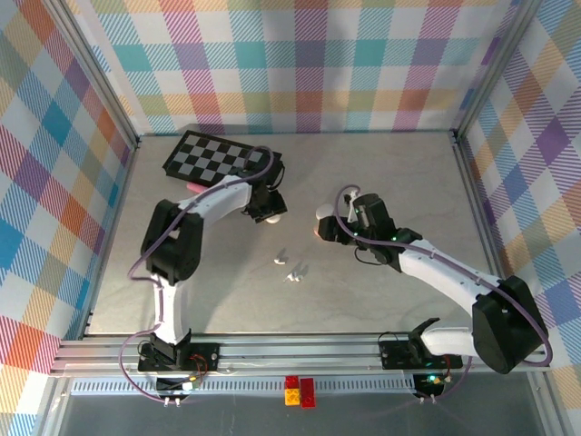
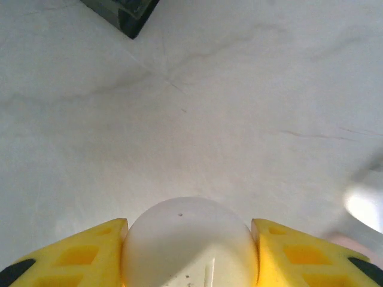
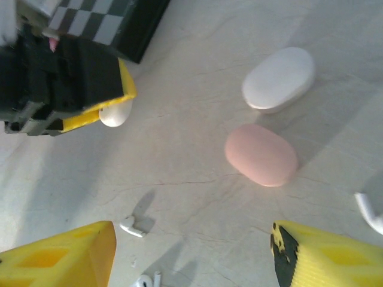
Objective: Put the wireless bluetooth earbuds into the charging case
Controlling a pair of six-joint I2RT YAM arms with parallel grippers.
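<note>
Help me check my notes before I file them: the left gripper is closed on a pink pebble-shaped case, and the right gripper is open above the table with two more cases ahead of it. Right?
Not quite. The left gripper is closed on a white case, not a pink one; the left wrist view shows it. The rest stands: the right gripper is open above the table, with the pink case and a second white case ahead of it.

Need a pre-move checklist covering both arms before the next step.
1. Left gripper closed on held white case, fingers touching both sides: ok.
2. Held case opened for loading: cannot tell.
3. Right gripper open and empty: ok.
4. Earbud lying loose on the table ahead of the right gripper, unobstructed: ok.
5. Pink case and other white case apart from that earbud: ok.
</note>
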